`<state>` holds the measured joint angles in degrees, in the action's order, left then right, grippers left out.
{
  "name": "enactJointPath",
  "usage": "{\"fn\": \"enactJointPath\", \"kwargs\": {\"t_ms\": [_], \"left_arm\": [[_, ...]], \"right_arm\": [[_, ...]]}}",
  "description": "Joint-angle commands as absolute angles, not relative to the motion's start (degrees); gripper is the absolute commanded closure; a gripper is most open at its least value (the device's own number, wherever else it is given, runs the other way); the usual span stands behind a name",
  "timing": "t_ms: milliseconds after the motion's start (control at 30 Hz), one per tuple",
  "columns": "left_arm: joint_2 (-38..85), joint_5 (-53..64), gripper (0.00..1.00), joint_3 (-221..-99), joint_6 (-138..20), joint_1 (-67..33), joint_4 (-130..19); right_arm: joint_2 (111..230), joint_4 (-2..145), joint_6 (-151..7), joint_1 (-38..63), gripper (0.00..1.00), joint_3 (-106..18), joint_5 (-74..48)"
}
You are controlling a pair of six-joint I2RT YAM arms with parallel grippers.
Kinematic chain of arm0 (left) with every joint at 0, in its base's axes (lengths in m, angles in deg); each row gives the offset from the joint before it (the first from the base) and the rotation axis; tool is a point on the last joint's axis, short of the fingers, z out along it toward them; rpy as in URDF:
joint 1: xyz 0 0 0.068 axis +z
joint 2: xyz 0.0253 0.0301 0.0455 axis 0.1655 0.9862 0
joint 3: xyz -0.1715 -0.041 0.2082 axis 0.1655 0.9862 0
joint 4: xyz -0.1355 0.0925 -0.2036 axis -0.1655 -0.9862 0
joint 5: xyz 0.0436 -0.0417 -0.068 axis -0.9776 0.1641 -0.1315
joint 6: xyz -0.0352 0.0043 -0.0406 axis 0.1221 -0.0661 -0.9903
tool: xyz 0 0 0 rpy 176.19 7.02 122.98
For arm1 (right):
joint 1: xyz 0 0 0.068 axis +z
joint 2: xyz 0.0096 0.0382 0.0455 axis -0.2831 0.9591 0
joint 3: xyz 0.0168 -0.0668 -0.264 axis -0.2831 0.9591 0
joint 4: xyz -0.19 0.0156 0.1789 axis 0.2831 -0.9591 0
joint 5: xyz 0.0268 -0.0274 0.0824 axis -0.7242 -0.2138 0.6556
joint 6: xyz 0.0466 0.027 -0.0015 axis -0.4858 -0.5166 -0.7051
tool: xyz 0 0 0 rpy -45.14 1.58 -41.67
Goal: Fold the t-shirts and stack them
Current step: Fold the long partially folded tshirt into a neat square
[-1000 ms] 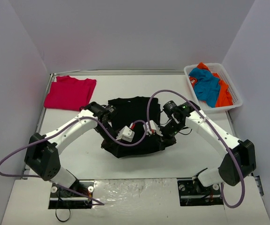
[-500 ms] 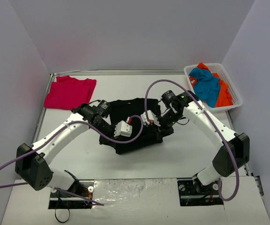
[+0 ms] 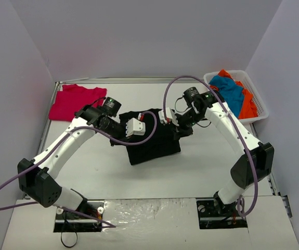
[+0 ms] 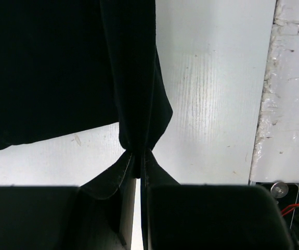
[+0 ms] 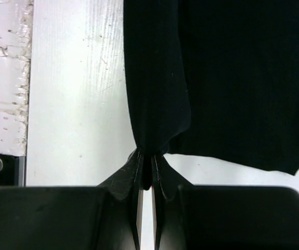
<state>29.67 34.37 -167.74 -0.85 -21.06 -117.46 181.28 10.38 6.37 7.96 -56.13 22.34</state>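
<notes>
We hold both arms extended forward, elbows out, wrists angled inward. Our left gripper (image 4: 139,164) and right gripper (image 5: 145,166) each pinch a bunched fold of the black t-shirt (image 3: 154,146), which spans between them.

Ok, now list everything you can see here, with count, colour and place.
black t-shirt: one, black, middle of the table, one edge lifted by both grippers
red t-shirt: one, crimson, lying flat at the far left corner
blue t-shirt: one, light blue, crumpled in the basket
orange t-shirt: one, orange, in the basket, partly under the blue one
basket: one, white, far right corner
table: one, white
arms: two, white with black joints, left arm and right arm
left gripper: black, shut on the black t-shirt
right gripper: black, shut on the black t-shirt
</notes>
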Motion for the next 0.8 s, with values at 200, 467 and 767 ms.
{"fn": "enactJointPath", "kwargs": {"t_ms": [200,467,767], "left_arm": [[30.8,31.8,0.98,-171.7,-0.9,-18.5,-117.3],[32.7,30.0,0.98,-173.1,-1.4,-16.3,-114.4],[38.9,29.3,0.98,-178.0,-0.2,-13.9,-113.9]], "right_arm": [[184.9,13.7,4.8,6.2,1.0,-62.2,22.2],[191.1,14.4,5.5,5.4,1.0,-67.5,21.8],[199.5,14.6,7.0,2.9,1.0,-75.4,22.1]]}}
